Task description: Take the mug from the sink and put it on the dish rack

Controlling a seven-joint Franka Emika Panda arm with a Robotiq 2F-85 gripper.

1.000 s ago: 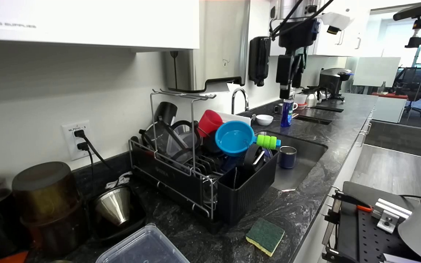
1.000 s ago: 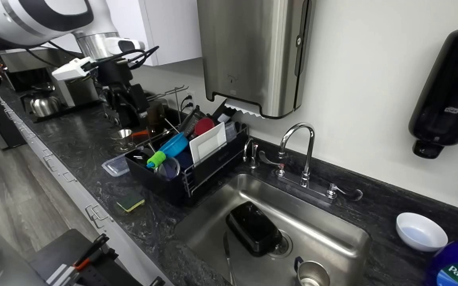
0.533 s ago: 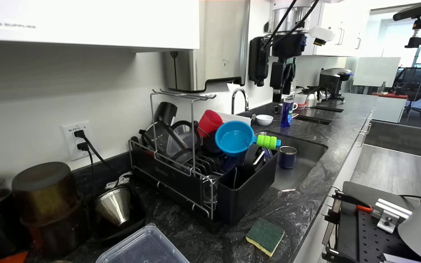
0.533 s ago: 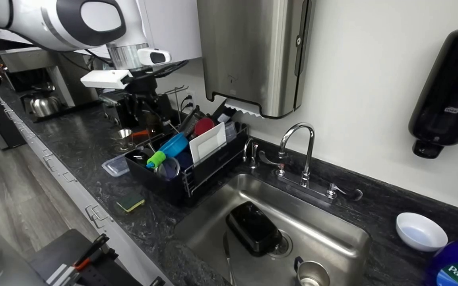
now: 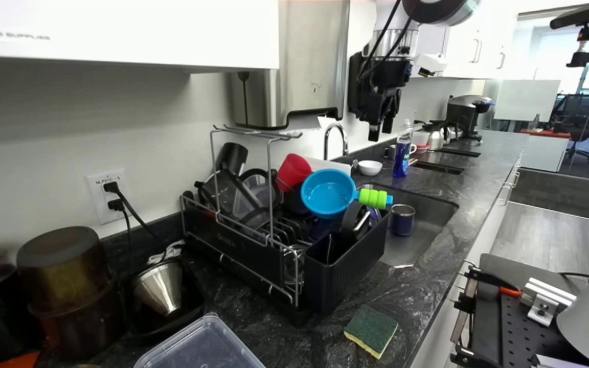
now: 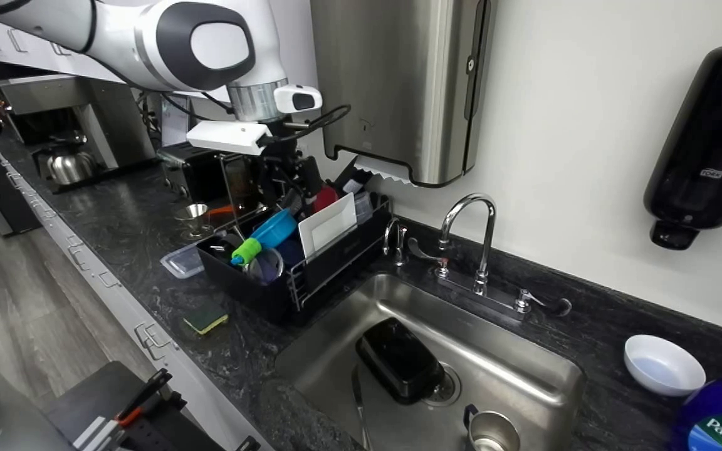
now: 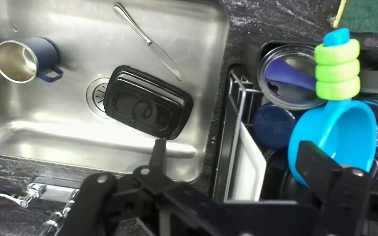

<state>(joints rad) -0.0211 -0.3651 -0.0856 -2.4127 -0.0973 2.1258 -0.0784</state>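
The navy mug with a steel interior stands upright in the steel sink [image 7: 71, 23]. The mug shows in the wrist view [image 7: 48, 54] at the left, its handle toward the drain, and in both exterior views [image 5: 402, 222] [image 6: 492, 431]. The black dish rack [image 5: 248, 250] [image 6: 361, 243] beside the sink is crowded with dishes. My gripper [image 7: 233, 143] is open with nothing between its fingers. It hangs above the dish rack and the sink edge, well apart from the mug; it also shows in both exterior views [image 5: 380, 134] [image 6: 289, 185].
A black container [image 7: 146, 103] and a knife [image 7: 148, 41] lie in the sink. A blue strainer with a green handle [image 5: 327, 193] and a white plate [image 6: 328, 224] stick up from the rack. The faucet [image 6: 489, 232] and paper towel dispenser [image 6: 398, 81] stand close by.
The arm and gripper have moved right in an exterior view, from beyond the rack to over it, and left in the other. The gripper has turned somewhat. The mug has not moved.
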